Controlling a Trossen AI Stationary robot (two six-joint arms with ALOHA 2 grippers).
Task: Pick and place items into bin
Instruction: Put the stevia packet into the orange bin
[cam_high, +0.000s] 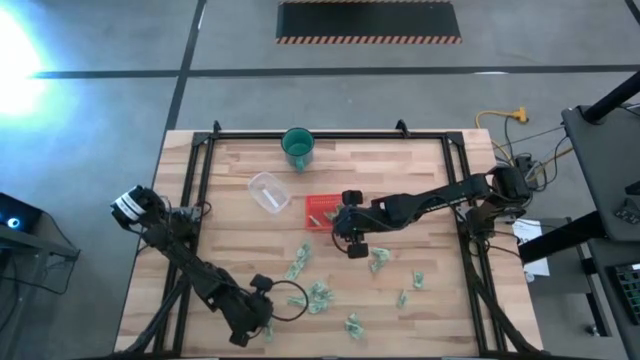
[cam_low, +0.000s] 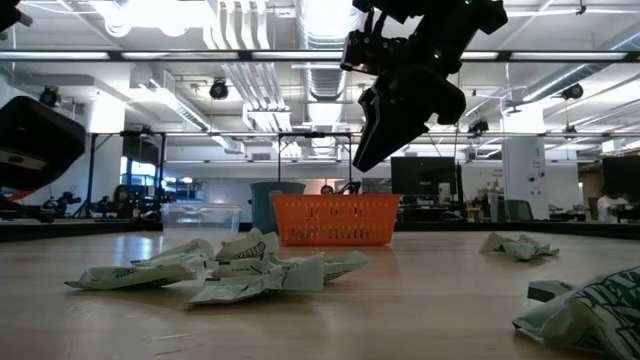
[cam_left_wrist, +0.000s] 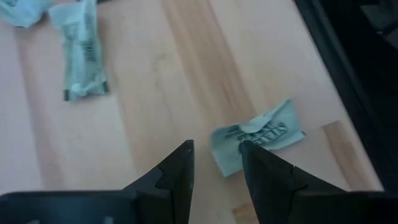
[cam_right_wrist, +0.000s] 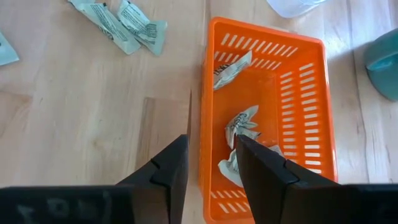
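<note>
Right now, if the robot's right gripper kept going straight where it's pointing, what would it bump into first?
Probably the near side wall of the red tray: the right gripper, fingers apart and empty, straddles that rim. Depth is hard to judge.

Smooth light wood table (cam_high: 440, 300), slotted glossy plastic bin (cam_right_wrist: 311, 99), crinkled pale-green wrapper items (cam_left_wrist: 258, 140) — matt black jaws.

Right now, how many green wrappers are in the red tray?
3 wrappers in the red tray: one at one end, one in the middle, one at the other end, partly behind the right gripper; more may be hidden.
</note>
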